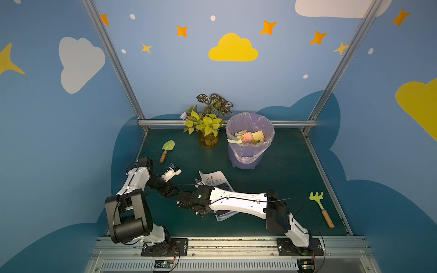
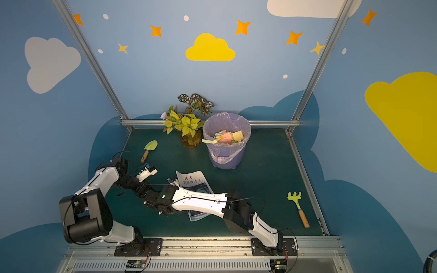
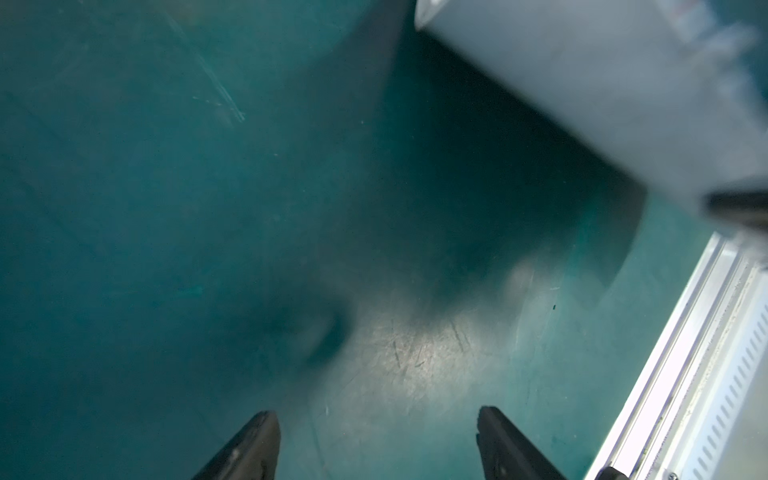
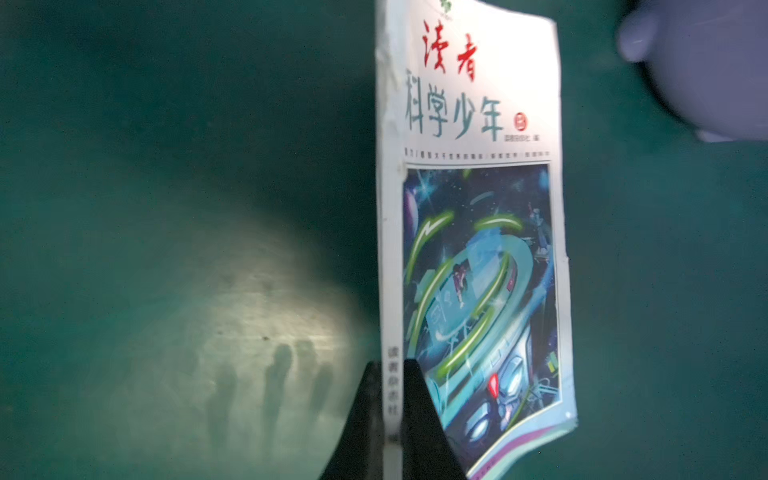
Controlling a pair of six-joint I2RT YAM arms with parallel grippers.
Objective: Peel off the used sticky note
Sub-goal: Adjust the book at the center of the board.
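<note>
Green mat (image 4: pixel 166 166): right end effector (image 4: pixel 390 368) grips the book (image 4: pixel 478 249) at its spine, left end effector (image 3: pixel 378 415) spread.

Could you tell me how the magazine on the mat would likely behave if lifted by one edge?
The magazine looks thin with worn, curling corners, so it would probably sag. Its glossy cover may slide easily on the smooth mat.

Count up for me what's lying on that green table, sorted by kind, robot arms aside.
Toy garden tools: 2, a trowel and a rake
Book: 1
Waste bin: 1
Plant pot: 1
Total: 5
Paper scraps inside the bin: too jumbled to count.
</note>
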